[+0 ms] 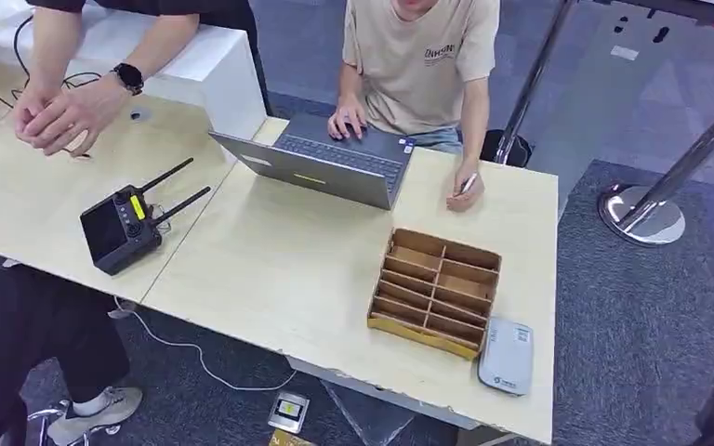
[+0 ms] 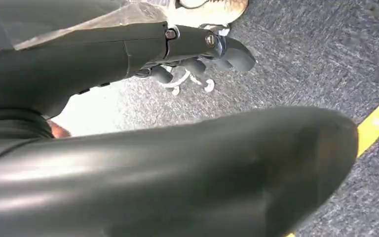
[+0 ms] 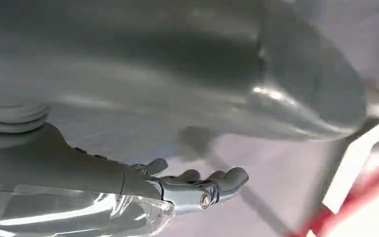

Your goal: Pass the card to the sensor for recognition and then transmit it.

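- Landmark: the wooden divider box (image 1: 435, 291) on the bench (image 1: 288, 269); the grey sensor (image 1: 507, 357) lies just beside its near right corner
- No card can be made out among its compartments
- Left hand (image 2: 197, 52) hangs over carpet, fingers (image 2: 237, 54) loosely spread, holding nothing
- Right hand (image 3: 197, 185) likewise empty, fingers (image 3: 229, 177) apart
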Available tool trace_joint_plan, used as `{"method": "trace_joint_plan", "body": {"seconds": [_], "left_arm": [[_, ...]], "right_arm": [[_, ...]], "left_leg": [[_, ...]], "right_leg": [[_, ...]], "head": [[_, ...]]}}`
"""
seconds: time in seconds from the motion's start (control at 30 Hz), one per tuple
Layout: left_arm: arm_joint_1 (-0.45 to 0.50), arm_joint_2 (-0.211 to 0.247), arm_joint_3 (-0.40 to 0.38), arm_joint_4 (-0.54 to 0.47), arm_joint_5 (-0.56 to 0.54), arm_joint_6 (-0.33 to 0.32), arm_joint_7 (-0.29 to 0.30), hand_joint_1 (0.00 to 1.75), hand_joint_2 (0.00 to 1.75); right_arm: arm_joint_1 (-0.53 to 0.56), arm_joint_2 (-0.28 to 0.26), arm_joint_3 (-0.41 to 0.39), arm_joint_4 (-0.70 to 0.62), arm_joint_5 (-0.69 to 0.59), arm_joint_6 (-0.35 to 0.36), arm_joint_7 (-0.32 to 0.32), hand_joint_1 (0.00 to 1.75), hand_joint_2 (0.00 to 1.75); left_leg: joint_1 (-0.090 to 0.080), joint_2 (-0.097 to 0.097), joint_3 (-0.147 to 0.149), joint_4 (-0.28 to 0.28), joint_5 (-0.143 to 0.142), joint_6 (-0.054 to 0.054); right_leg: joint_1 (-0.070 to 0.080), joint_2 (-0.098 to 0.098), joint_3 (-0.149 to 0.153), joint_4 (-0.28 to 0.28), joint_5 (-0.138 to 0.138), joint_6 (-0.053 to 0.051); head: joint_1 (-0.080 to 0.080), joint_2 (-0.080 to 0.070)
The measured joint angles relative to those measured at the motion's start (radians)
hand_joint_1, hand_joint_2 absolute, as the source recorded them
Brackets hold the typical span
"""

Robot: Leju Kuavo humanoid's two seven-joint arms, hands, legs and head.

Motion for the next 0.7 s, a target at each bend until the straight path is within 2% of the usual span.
{"method": "trace_joint_plan", "body": {"seconds": [0.07,0.1,0.23,0.33,0.37,0.4,0.6,0.63,0.7], "left_arm": [[-0.002,0.0,0.001,0.0,0.008,-0.008,0.01,0.0,0.0],[-0.003,-0.001,0.001,0.0,0.01,-0.008,0.012,0.0,0.0],[-0.003,-0.001,0.001,0.0,0.016,-0.013,0.013,0.0,0.0],[-0.003,-0.002,0.004,0.0,0.033,-0.037,0.026,0.0,0.0],[-0.002,-0.003,0.007,0.0,0.038,-0.045,0.036,0.0,0.0],[-0.002,-0.003,0.01,0.0,0.042,-0.051,0.042,0.0,0.0],[-0.003,-0.003,0.022,0.0,0.045,-0.058,0.045,0.0,0.0],[-0.003,-0.003,0.023,0.0,0.045,-0.064,0.045,0.0,1.75],[-0.003,-0.003,0.025,0.0,0.054,-0.077,0.046,0.0,1.75]], "right_arm": [[-0.001,0.005,-0.016,0.101,0.018,-0.022,0.037,0.0,0.0],[0.0,0.008,-0.022,0.14,0.028,-0.037,0.064,0.0,1.75],[-0.004,0.021,-0.029,0.253,0.068,-0.079,0.147,0.0,1.75],[-0.01,0.032,-0.029,0.325,0.154,-0.087,0.324,0.0,1.75],[-0.01,0.039,-0.027,0.338,0.176,-0.085,0.364,0.0,1.75],[-0.009,0.046,-0.023,0.354,0.194,-0.083,0.386,0.0,1.75],[-0.014,0.067,-0.013,0.417,0.221,-0.073,0.42,0.0,1.75],[-0.014,0.069,-0.006,0.424,0.247,-0.051,0.45,0.0,1.75],[-0.014,0.074,0.021,0.438,0.315,0.004,0.546,0.0,1.75]], "left_leg": [[0.0,0.001,0.0,0.0,0.0,0.0],[0.0,0.001,0.0,0.0,0.0,0.0],[0.0,0.001,0.0,-0.001,0.0,0.0],[0.001,0.0,0.0,-0.001,0.0,0.0],[0.001,0.0,0.0,-0.001,0.0,0.0],[0.001,0.001,0.001,-0.001,0.0,0.0],[0.0,0.0,0.001,-0.001,0.0,0.0],[0.0,0.0,0.001,-0.001,0.0,0.0],[0.0,0.001,0.001,-0.001,0.0,0.0]], "right_leg": [[0.0,0.002,0.0,0.0,0.0,0.0],[0.0,0.001,0.0,0.0,0.0,0.0],[0.0,0.001,0.0,0.0,0.0,-0.001],[0.001,0.001,0.0,0.0,0.0,-0.001],[0.001,0.001,0.0,0.0,0.0,-0.001],[0.0,0.001,0.0,0.0,0.0,-0.001],[0.0,0.001,0.001,0.0,0.0,-0.001],[0.0,0.001,0.001,0.0,0.0,-0.001],[0.0,0.001,0.001,0.0,0.0,-0.001]], "head": [[0.0,0.0],[0.0,0.0],[-0.001,0.0],[0.0,0.0],[0.0,0.0],[0.0,0.0],[0.0,0.0],[0.0,0.0],[0.0,0.0]]}}
